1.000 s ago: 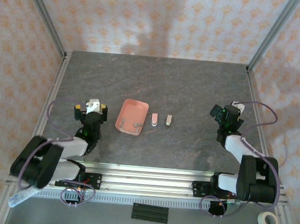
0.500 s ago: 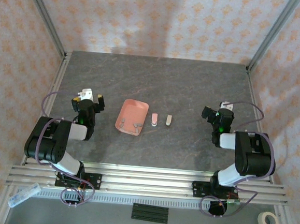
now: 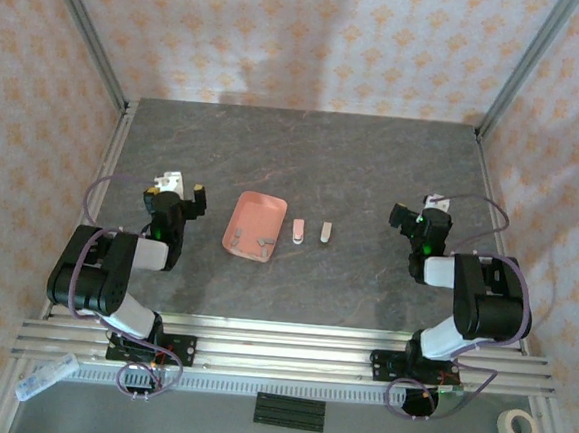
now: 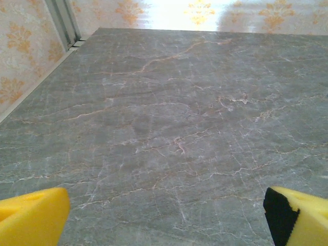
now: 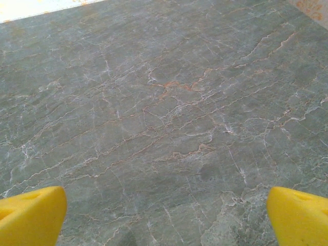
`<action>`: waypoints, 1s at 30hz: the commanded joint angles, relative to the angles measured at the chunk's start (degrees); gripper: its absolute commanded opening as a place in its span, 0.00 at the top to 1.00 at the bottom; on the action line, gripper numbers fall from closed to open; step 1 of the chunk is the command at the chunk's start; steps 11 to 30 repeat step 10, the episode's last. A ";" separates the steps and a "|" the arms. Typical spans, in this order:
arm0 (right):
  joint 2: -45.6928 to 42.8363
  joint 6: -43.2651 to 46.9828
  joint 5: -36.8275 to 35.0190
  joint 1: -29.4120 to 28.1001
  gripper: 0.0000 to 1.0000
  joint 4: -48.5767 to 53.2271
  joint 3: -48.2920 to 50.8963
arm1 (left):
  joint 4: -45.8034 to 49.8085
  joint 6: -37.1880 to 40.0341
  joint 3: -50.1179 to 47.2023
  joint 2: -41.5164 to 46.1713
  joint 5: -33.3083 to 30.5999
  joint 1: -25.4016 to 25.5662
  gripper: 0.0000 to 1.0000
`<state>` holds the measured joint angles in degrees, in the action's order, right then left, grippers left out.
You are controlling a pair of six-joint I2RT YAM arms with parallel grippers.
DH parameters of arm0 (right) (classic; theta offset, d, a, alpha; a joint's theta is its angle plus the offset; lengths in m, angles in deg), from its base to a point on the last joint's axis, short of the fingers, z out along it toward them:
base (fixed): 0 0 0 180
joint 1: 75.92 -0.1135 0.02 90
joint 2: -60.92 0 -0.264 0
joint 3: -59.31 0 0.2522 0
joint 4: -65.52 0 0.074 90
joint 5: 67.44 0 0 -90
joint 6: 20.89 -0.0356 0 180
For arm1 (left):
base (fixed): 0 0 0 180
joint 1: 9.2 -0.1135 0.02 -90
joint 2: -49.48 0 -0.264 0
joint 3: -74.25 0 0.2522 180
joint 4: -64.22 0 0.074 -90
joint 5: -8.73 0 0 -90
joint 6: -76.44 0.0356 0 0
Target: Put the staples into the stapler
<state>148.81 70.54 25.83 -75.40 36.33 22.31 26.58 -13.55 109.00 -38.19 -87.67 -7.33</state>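
The stapler [image 3: 298, 231], a small pale pink and white oblong, lies on the grey marble table just right of a salmon-pink tray [image 3: 258, 212]. Several tiny grey staples [image 3: 258, 242] lie at the tray's near edge. A small grey-beige oblong [image 3: 325, 231] lies right of the stapler. My left gripper [image 3: 183, 188] is left of the tray, open and empty. My right gripper [image 3: 417, 215] is well right of the stapler, open and empty. In the left wrist view the yellow fingertips [image 4: 32, 215] of the left gripper [image 4: 164, 220] frame bare table. The right gripper [image 5: 164, 218] does the same, its fingertips [image 5: 300, 215] far apart.
Metal frame posts [image 3: 88, 35] and patterned walls [image 3: 314, 38] enclose the table on three sides. A rail [image 3: 279, 351] runs along the near edge by the arm bases. A tape roll [image 3: 520, 426] and a black block [image 3: 289, 412] lie below the rail.
Both arms have lowered from a raised pose. The left gripper has shifted slightly towards the far wall and the right gripper slightly left. The objects have not moved.
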 commanded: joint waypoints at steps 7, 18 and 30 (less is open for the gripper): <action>-0.57 0.95 -0.48 -0.26 0.01 -1.40 -0.93 | 1.48 0.89 1.46 -0.04 1.36 0.07 0.00; -0.54 1.00 -0.47 -0.26 0.01 -1.31 -0.94 | 0.88 0.68 1.17 0.03 0.71 0.15 0.00; -0.54 1.00 -0.47 -0.26 0.01 -1.31 -0.94 | 0.88 0.68 1.17 0.03 0.71 0.15 0.00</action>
